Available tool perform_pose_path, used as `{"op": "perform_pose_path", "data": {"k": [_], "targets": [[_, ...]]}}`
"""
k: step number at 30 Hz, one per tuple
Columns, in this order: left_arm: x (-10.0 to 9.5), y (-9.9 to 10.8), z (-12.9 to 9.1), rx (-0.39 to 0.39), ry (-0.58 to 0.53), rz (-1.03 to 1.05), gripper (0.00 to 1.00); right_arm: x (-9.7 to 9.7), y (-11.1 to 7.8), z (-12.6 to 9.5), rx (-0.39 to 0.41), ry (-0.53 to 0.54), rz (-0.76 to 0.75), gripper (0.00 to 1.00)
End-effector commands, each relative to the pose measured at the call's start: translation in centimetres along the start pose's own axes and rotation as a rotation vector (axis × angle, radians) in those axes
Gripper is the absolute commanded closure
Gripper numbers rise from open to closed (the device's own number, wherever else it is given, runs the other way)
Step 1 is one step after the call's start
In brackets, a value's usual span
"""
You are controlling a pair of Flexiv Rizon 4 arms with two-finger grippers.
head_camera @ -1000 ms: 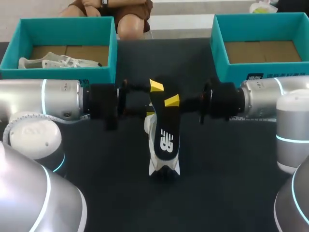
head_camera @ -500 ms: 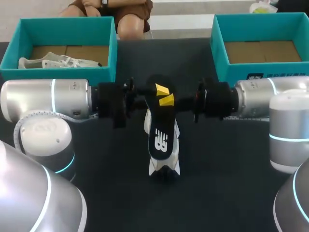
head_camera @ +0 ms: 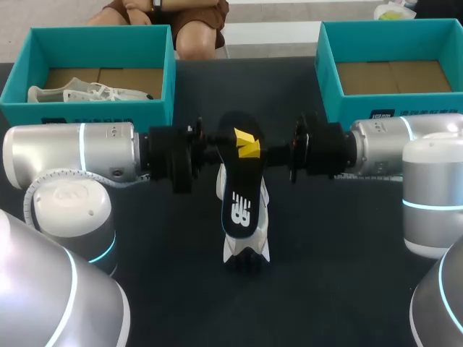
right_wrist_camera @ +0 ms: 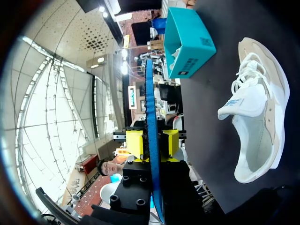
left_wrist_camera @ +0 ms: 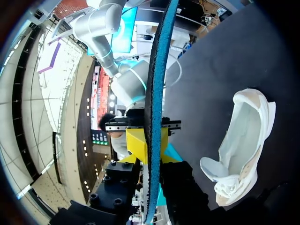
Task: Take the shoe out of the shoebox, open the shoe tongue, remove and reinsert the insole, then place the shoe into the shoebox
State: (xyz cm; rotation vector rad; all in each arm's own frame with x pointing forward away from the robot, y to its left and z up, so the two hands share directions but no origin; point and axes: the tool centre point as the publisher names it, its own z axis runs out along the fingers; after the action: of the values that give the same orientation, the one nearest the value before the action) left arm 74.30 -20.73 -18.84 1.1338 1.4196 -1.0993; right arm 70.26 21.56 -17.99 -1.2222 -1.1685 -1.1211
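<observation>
A black insole (head_camera: 239, 202) hangs tilted above the table's middle, held at its far end from both sides. My left gripper (head_camera: 243, 137) and my right gripper (head_camera: 255, 150) are both shut on it, yellow tips side by side. In the left wrist view the insole (left_wrist_camera: 157, 70) stands edge-on between my left gripper's (left_wrist_camera: 152, 150) fingers. The right wrist view shows the insole (right_wrist_camera: 149, 93) pinched in my right gripper (right_wrist_camera: 152, 143). Under it the white shoe (head_camera: 247, 249) lies on the table, seen beside the grippers as shoe (left_wrist_camera: 243, 140) and shoe (right_wrist_camera: 258, 108), its opening empty.
A teal shoebox (head_camera: 87, 116) at the back left holds another pale shoe (head_camera: 87, 92). A second teal shoebox (head_camera: 391, 108) at the back right shows only its cardboard floor. Both arms span the table's middle.
My left gripper's fingers have come together onto the insole beside the right gripper's. My right arm and the insole shifted slightly left, and my left arm moved right.
</observation>
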Motion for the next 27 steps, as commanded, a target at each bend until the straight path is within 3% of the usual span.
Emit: {"op": "perform_pose_path", "data": {"k": [1, 9, 11, 12, 22, 23, 25, 27], "targets": [[0.1, -0.1, -0.3, -0.003, -0.002, 0.000, 0.78, 0.0, -0.1, -0.1, -0.003, -0.002, 0.002, 1.00], [0.4, 0.1, -0.7, -0.016, 0.004, -0.004, 0.85, -0.1, -0.1, -0.1, 0.001, 0.001, 0.007, 1.00], [0.5, 0.1, -0.7, -0.017, 0.005, -0.005, 0.91, -0.1, -0.1, -0.1, 0.000, 0.001, 0.007, 1.00], [0.5, 0.1, -0.7, -0.023, 0.005, -0.007, 1.00, -0.1, -0.1, -0.1, 0.001, 0.002, 0.007, 1.00], [0.6, 0.6, -0.6, -0.048, 0.002, -0.027, 1.00, -0.2, -0.1, 0.1, -0.004, 0.005, 0.006, 1.00], [0.5, 0.6, -0.6, -0.048, 0.002, -0.028, 1.00, -0.2, -0.3, 0.0, -0.008, 0.004, 0.003, 0.75], [0.6, 0.8, -0.8, -0.045, 0.006, -0.039, 1.00, 0.0, -0.7, -0.2, -0.016, 0.000, 0.000, 0.00], [0.7, 0.9, -0.9, -0.045, 0.008, -0.039, 1.00, 0.0, -1.3, -0.6, -0.033, -0.006, 0.002, 0.00]]}}
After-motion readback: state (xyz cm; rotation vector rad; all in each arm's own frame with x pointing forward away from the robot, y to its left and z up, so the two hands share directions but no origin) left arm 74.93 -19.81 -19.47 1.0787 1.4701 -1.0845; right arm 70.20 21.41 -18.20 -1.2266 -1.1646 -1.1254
